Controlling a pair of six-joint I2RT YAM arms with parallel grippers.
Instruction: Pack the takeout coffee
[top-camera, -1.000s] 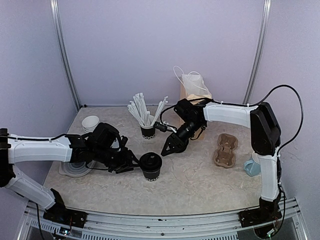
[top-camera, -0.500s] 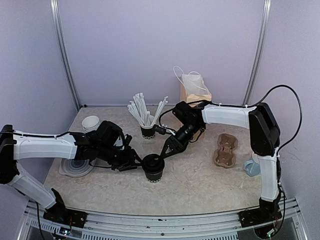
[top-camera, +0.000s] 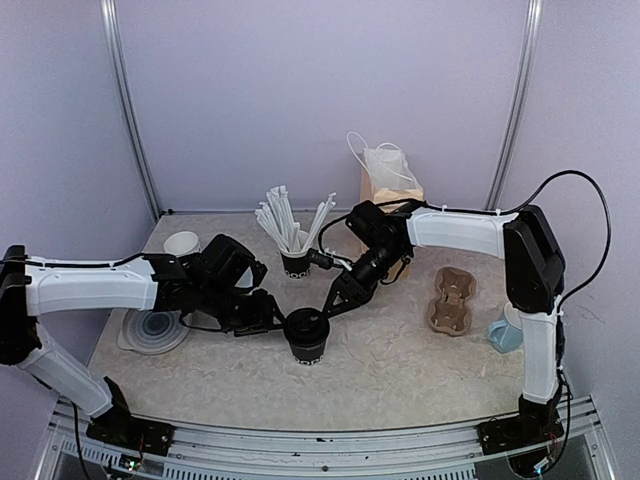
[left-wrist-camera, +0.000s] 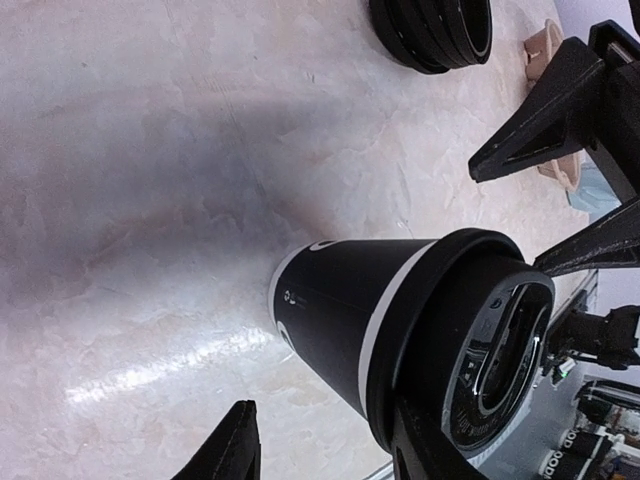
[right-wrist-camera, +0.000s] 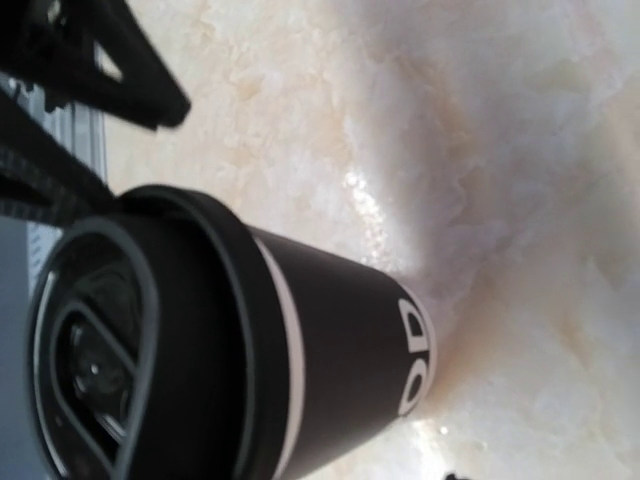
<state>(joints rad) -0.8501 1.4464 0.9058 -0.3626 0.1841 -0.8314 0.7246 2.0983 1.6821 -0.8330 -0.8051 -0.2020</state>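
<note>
**Lidded cup upright mid-bench, a spread tool on either side**

Top view: the takeout coffee (top-camera: 305, 335) stands upright near the middle of the bench (top-camera: 400, 370); the left tool (top-camera: 268, 318) sits just beside it on the left; the right tool (top-camera: 337, 297) slants down toward its lid from the rear right; contact cannot be told from here; a pulp cup carrier (top-camera: 450, 300) and a paper bag (top-camera: 390, 185) stand well apart, to the right and rear.

Left wrist view: the left tool is spread, with one finger (left-wrist-camera: 232, 445) clear of the cup's side; only this view shows the right tool's two fingers (left-wrist-camera: 530, 110) standing apart with nothing between them, their tips near the lid's rim.

Right wrist view: its own fingers barely show; the white patterned band (right-wrist-camera: 415, 355) near the base and the black lid (right-wrist-camera: 120, 350) come out plainly; the left tool's dark fingers lie beyond the cup, upper left.
</note>
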